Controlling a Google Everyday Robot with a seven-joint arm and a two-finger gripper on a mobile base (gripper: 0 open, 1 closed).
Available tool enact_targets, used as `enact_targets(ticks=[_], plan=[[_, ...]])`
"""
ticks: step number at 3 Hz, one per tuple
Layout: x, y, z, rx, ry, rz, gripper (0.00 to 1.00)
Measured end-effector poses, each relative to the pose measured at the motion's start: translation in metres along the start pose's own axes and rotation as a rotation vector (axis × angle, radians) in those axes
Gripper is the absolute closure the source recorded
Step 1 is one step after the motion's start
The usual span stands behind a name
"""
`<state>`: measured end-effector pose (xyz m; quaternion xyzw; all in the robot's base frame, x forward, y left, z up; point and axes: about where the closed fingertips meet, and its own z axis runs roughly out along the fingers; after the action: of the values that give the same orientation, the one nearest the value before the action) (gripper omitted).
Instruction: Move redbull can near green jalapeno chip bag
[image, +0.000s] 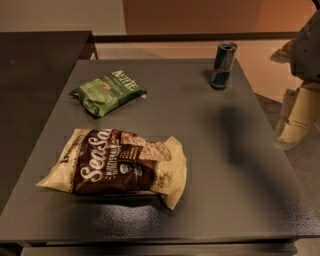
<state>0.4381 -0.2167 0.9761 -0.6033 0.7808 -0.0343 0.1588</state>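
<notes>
The redbull can (223, 65) is slim, blue and silver, and stands upright near the far right corner of the grey table (235, 175). The green jalapeno chip bag (108, 92) is small and crinkled, with white lettering, and lies flat at the far left of the table. My gripper (296, 117) hangs at the right edge of the view, beyond the table's right side, to the right of the can and nearer to the camera than it. It is apart from the can and holds nothing that I can see.
A larger cream-and-brown "Sea Salt" chip bag (117, 165) lies at the front left of the table. A darker counter (35, 70) adjoins the table on the left. A low ledge and wall run behind the table.
</notes>
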Motion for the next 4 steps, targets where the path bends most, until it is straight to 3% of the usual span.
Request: enact_targets(ticks=[1, 2, 4], plan=[[0.0, -0.001, -0.001, 0.003, 0.0, 0.001, 0.0], [-0.005, -0.018, -0.004, -0.004, -0.048, 0.036, 0.0], [-0.009, -0.097, 0.017, 0.011, -0.205, 0.164, 0.0]])
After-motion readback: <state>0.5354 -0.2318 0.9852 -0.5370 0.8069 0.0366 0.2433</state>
